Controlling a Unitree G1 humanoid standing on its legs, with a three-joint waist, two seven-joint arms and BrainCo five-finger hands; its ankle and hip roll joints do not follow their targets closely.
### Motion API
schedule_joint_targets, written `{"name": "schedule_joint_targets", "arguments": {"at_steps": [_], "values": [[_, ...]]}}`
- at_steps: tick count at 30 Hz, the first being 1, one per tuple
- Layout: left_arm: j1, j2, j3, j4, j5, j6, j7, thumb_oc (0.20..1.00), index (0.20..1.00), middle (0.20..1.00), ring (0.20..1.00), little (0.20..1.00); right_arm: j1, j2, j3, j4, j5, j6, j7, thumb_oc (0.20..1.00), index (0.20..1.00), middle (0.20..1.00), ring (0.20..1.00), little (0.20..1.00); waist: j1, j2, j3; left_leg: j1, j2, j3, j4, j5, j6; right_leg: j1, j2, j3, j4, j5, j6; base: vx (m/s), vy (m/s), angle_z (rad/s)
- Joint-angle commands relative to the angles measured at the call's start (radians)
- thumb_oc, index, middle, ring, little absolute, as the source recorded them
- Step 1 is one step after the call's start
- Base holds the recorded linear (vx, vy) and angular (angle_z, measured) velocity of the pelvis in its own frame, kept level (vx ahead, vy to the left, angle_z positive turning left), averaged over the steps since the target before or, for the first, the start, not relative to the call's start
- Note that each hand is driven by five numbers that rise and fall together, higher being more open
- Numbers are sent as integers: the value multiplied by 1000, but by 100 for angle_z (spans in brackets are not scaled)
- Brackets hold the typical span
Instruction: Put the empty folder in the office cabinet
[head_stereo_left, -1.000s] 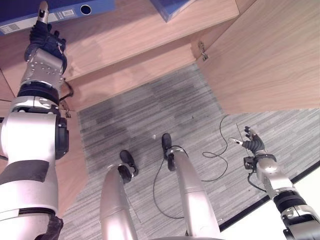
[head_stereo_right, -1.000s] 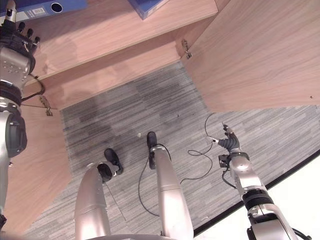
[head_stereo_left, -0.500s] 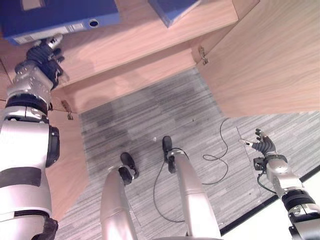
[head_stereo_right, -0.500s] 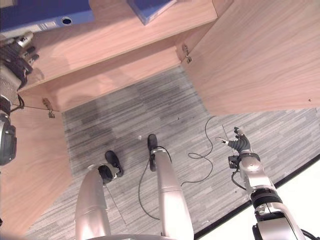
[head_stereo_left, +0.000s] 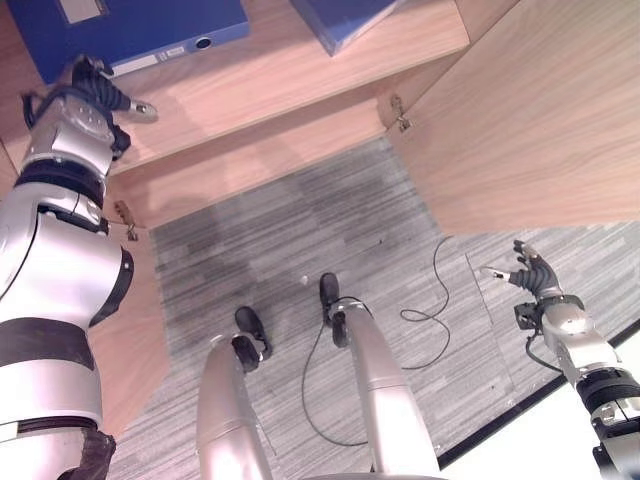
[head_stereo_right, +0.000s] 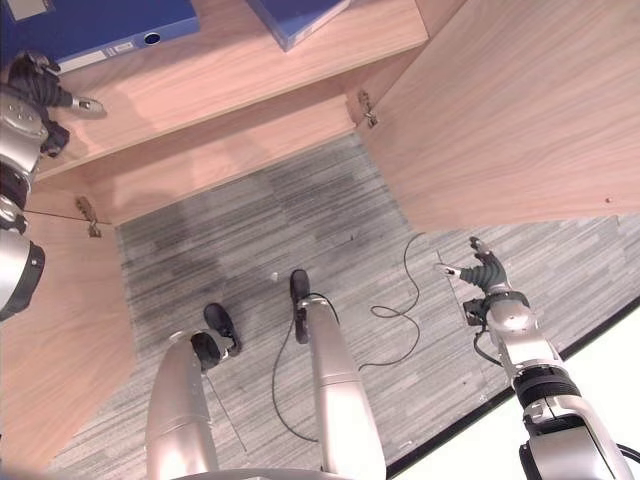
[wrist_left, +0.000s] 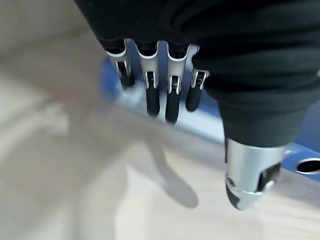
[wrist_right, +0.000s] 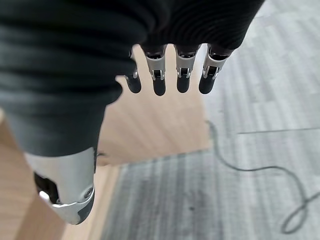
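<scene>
Grey striped carpet (head_stereo_left: 300, 225) fills the middle of the head views, with a pale wooden office cabinet shelf (head_stereo_left: 280, 70) across the upper part of the frame and an open wooden cabinet door (head_stereo_left: 530, 120) at the upper right.

A blue lever-arch folder with a white spine label and a round finger hole (head_stereo_left: 130, 30) lies flat on the shelf at the upper left, its long axis running left to right across the picture, spine turned toward the robot. The left hand (head_stereo_left: 95, 88) hovers just below that spine, apart from it; in its wrist view the fingers (wrist_left: 160, 95) hang straight and relaxed with the thumb free, holding nothing, and the folder sits just past the fingertips. It is by far the nearer hand.

The right hand (head_stereo_left: 530, 275) hangs low at the right of the frame over the carpet, well apart from the shelf, fingers loose and empty.

A second blue folder (head_stereo_left: 345, 18) at the top centre is cut off by the frame edge, as is the far side of the first one, so how deep it sits on the shelf cannot be told. I judge it placed, or nearly so.
</scene>
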Motion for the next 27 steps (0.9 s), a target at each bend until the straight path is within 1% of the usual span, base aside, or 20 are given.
{"name": "schedule_joint_targets", "arguments": {"at_steps": [1, 2, 3, 5, 6, 9, 11, 12, 15, 16, 17, 21, 22, 23, 24, 25, 26, 27], "values": [[-146, 12, -125, 52, 227, -11, 17, 1000, 1000, 1000, 1000, 1000, -12, -69, -1, 37, -42, -31, -19, 1000, 1000, 1000, 1000, 1000, -15, 24, -37, 19, 55, -65, -5, -78, -12, 75, -67, -89, -142, 54, 44, 0, 0, 0], [-156, 8, -184, 37, 314, -10, 7, 1000, 1000, 1000, 1000, 1000, -6, -69, 0, 26, -50, -34, -19, 1000, 1000, 1000, 1000, 1000, -15, 26, -38, 18, 56, -65, -6, -79, -12, 75, -69, -89, -143, 56, 45, 0, 0, 0], [-154, 6, -222, 30, 368, -14, -1, 1000, 1000, 1000, 1000, 1000, -3, -72, 2, 22, -56, -39, -20, 1000, 1000, 1000, 1000, 1000, -15, 29, -38, 17, 56, -66, -5, -79, -12, 76, -69, -88, -143, 56, 46, 0, 0, 0], [-142, -2, -275, 7, 468, -19, -18, 1000, 1000, 1000, 1000, 1000, 7, -67, 0, 13, -66, -45, -21, 1000, 1000, 1000, 1000, 1000, -12, 33, -39, 19, 54, -67, -8, -83, -10, 76, -69, -87, -144, 55, 49, 0, 0, 0], [-137, -6, -281, -1, 482, -20, -22, 1000, 1000, 1000, 1000, 1000, 14, -64, 0, 12, -69, -48, -23, 1000, 1000, 1000, 1000, 1000, -10, 35, -40, 21, 53, -65, -11, -84, -9, 77, -70, -86, -146, 55, 50, 18, 31, 0], [-152, -22, -280, -39, 504, -11, 18, 1000, 1000, 1000, 1000, 1000, 35, -59, -5, 14, -70, -58, -23, 1000, 1000, 1000, 1000, 1000, -2, 36, -40, 23, 47, -68, -16, -84, -7, 79, -77, -88, -153, 55, 52, 0, 0, 0], [-139, -27, -263, -61, 521, -5, 55, 1000, 1000, 1000, 1000, 1000, 46, -58, -11, 12, -72, -70, -27, 1000, 1000, 1000, 1000, 1000, 5, 35, -36, 25, 43, -69, -21, -84, -6, 79, -80, -89, -154, 53, 53, 0, 0, 0], [-138, -27, -262, -61, 521, -5, 55, 1000, 1000, 1000, 1000, 1000, 47, -59, -11, 12, -72, -70, -27, 1000, 1000, 1000, 1000, 1000, 5, 35, -37, 25, 43, -69, -21, -84, -6, 79, -80, -89, -154, 53, 53, 0, 0, 0], [-131, -37, -186, -117, 511, 17, 158, 1000, 1000, 1000, 1000, 1000, 68, -41, -16, 21, -75, -92, -40, 1000, 1000, 1000, 1000, 1000, 18, 26, -28, 23, 37, -73, -24, -83, -5, 79, -85, -92, -155, 48, 52, 3, -13, 1], [-118, -41, -135, -156, 504, 35, 225, 1000, 1000, 1000, 1000, 1000, 75, -26, -15, 29, -75, -105, -53, 1000, 1000, 1000, 1000, 1000, 26, 21, -22, 23, 32, -75, -27, -82, -4, 78, -89, -95, -155, 46, 51, 8, -30, 3], [-115, -41, -132, -158, 505, 36, 226, 1000, 1000, 1000, 1000, 1000, 75, -27, -15, 29, -75, -106, -53, 1000, 1000, 1000, 1000, 1000, 26, 22, -22, 24, 32, -75, -28, -82, -4, 79, -89, -95, -155, 46, 51, 11, -37, 2], [-24, -63, 52, -319, 433, 50, 375, 1000, 1000, 1000, 1000, 1000, 106, 40, -9, 57, -75, -123, -79, 1000, 1000, 1000, 1000, 1000, 48, 12, -15, 36, 13, -84, -52, -82, -2, 86, -105, -103, -167, 38, 48, 16, -34, 4], [-12, -60, 62, -330, 435, 55, 376, 1000, 1000, 1000, 1000, 1000, 109, 37, -7, 56, -76, -124, -80, 1000, 1000, 1000, 1000, 1000, 47, 15, -17, 39, 12, -84, -54, -81, -1, 88, -105, -102, -167, 38, 48, 20, -28, 7], [83, -43, 180, -499, 394, 43, 441, 1000, 1000, 1000, 1000, 1000, 130, 73, -15, 61, -74, -127, -91, 1000, 1000, 1000, 1000, 1000, 64, 8, -13, 56, 2, -83, -74, -81, -3, 101, -109, -108, -177, 33, 47, 10, -17, 6], [98, -39, 191, -514, 397, 48, 439, 1000, 1000, 1000, 1000, 1000, 133, 69, -13, 61, -75, -127, -91, 1000, 1000, 1000, 1000, 1000, 63, 11, -15, 60, 2, -83, -76, -80, -3, 103, -109, -107, -178, 34, 46, 27, -27, 6], [221, -33, 305, -663, 395, 33, 488, 1000, 1000, 1000, 1000, 1000, 152, 101, -33, 55, -76, -127, -101, 1000, 1000, 1000, 1000, 1000, 79, 5, -8, 77, -7, -81, -89, -85, -5, 116, -110, -109, -186, 27, 45, 13, -9, 8], [282, -47, 366, -744, 400, 40, 498, 1000, 1000, 1000, 1000, 1000, 159, 107, -28, 54, -79, -125, -105, 1000, 1000, 1000, 1000, 1000, 79, 10, -13, 89, -12, -78, -102, -82, -4, 126, -110, -108, -196, 29, 44, 18, -8, 7], [311, -56, 390, -780, 408, 26, 502, 1000, 1000, 1000, 1000, 1000, 160, 114, -34, 51, -82, -123, -108, 1000, 1000, 1000, 1000, 1000, 82, 9, -11, 93, -15, -76, -107, -83, -5, 130, -110, -108, -200, 29, 44, 2, 13, 13]]}}
